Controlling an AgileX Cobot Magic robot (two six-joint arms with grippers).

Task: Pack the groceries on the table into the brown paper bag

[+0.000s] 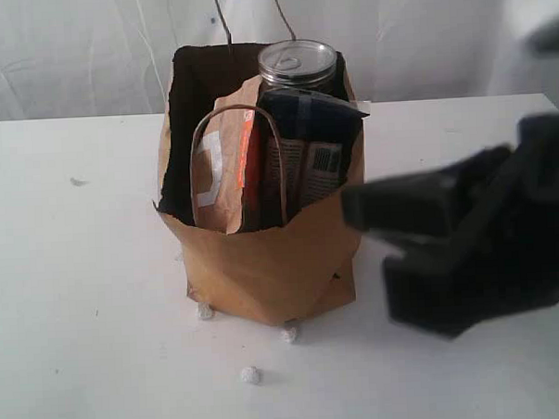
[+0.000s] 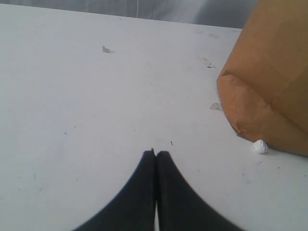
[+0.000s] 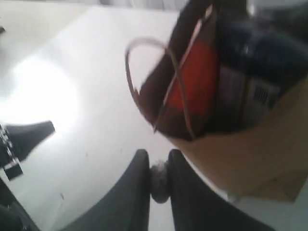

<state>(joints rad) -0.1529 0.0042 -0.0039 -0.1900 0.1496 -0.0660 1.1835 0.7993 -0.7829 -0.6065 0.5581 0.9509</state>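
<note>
The brown paper bag [image 1: 264, 275] stands on the desk [image 1: 80, 320], can [image 1: 296, 65] and dark-blue packet [image 1: 304, 125] inside: likely thin, tearable, bottom-heavy, best lifted by its cord handle [image 1: 233, 108]. Left gripper [image 2: 155, 153] together; right gripper [image 3: 159, 154] nearly together, holding a small white pellet

Pellets [image 1: 251, 375]: three small white crumpled balls, toward 6 o'clock in the exterior view.
Scrap [image 1: 78, 182]: tiny grey fleck, toward 9 o'clock.
Curtain [image 1: 87, 51]: white, hanging across 12 o'clock.
</note>
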